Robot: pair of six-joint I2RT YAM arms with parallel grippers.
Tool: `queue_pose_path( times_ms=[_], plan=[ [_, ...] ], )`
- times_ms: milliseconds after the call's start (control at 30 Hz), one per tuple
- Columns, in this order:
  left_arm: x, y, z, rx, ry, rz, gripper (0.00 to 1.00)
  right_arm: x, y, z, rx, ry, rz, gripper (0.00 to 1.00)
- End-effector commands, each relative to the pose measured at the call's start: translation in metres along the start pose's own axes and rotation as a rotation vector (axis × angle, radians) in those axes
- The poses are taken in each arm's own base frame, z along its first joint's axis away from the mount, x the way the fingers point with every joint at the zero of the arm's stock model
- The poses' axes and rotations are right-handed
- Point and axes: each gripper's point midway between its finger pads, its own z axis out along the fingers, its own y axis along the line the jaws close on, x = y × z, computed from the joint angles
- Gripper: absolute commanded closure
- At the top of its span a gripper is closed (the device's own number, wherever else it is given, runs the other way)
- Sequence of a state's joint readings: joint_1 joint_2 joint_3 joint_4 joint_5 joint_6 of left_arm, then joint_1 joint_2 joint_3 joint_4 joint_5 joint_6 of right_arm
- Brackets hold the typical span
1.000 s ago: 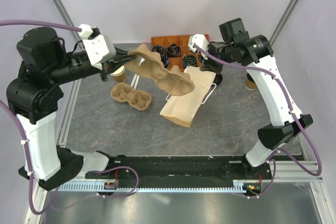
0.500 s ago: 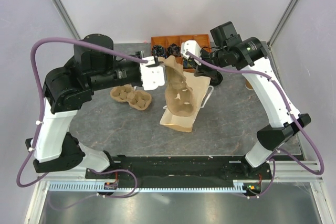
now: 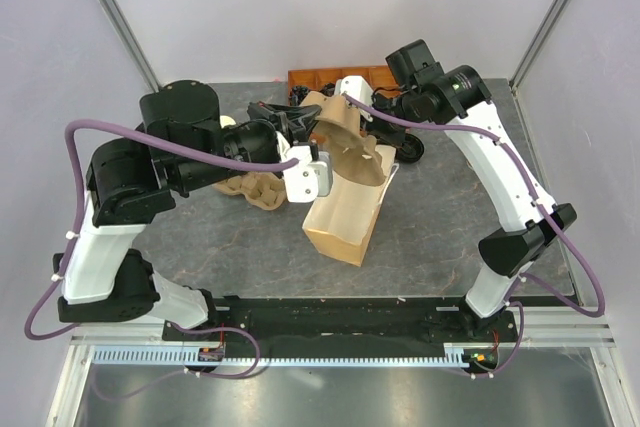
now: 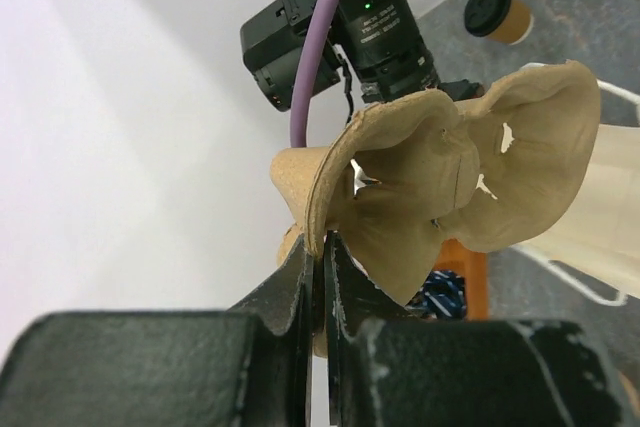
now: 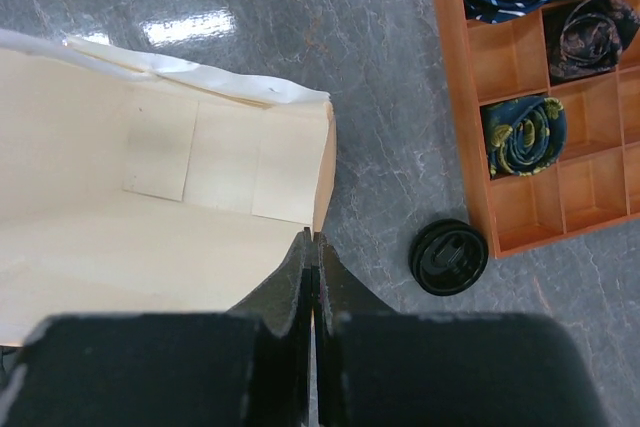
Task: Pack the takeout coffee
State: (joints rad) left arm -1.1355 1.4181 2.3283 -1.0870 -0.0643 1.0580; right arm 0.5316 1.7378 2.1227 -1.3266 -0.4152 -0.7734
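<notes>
Moved: left arm has swung in from the left side, bringing the pulp cup carrier (image 3: pixel 345 147) over the paper bag (image 3: pixel 345 222); the right arm has drawn in a little toward the bag's far end.
Left gripper (image 4: pixel 320 247): fingers clamped on the carrier's thin rim, holding it tilted and clear of the table.
Right gripper (image 5: pixel 313 239): fingers pressed together at the corner of the bag's open mouth, pinching the paper edge.
Lettering: nothing I can read on the cup, bag or lid from any view.
Takeout coffee (image 4: pixel 500 12): small brown kraft cup with a round black lid seated on it. It stands upright on the grey table (image 5: pixel 380 97), well apart from the bag. It shows only in the left wrist view, past the right arm; I cannot pick it out from overhead.
Carrier: tan moulded pulp with rounded cup wells; light shows through small gaps in it.
Bag: pale tan paper, standing upright, with a white handle at its mouth.
Second carrier (image 3: pixel 250 187): same pulp, flat on the table under the left arm.
Loose black lid (image 5: pixel 449 256): flat on the table, just beside the corner of the wooden tray (image 5: pixel 520 57).
Wooden tray: orange-brown compartments, several holding dark patterned fabric rolls.
</notes>
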Motion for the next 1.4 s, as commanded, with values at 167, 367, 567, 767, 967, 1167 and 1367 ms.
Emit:
queue_pose_path(
  times_ms=[167,367,567,767,967,1167,1367],
  plan=[
    [0.017,0.002,0.013,-0.030,0.093,0.229,0.98,-0.017,0.004,-0.019,0.025,-0.048,-0.007,1.00],
    [0.014,-0.015,0.021,0.011,0.100,0.275,0.98,-0.017,0.002,-0.015,0.022,-0.049,0.031,1.00],
    [0.007,-0.029,0.030,0.050,0.080,0.291,0.98,-0.020,0.000,-0.015,0.041,-0.052,0.067,1.00],
    [0.013,-0.058,0.040,0.123,0.093,0.308,0.98,-0.020,-0.003,-0.019,0.062,-0.052,0.074,1.00],
    [0.023,-0.090,0.047,0.203,0.130,0.341,0.98,-0.027,0.005,-0.027,0.062,-0.076,0.071,1.00],
    [0.027,-0.126,0.054,0.306,0.137,0.288,0.98,-0.040,0.019,-0.032,0.029,-0.121,0.068,1.00],
    [0.044,-0.165,0.064,0.415,0.194,0.260,0.98,-0.053,0.039,-0.036,-0.003,-0.154,0.057,1.00]
  ],
)
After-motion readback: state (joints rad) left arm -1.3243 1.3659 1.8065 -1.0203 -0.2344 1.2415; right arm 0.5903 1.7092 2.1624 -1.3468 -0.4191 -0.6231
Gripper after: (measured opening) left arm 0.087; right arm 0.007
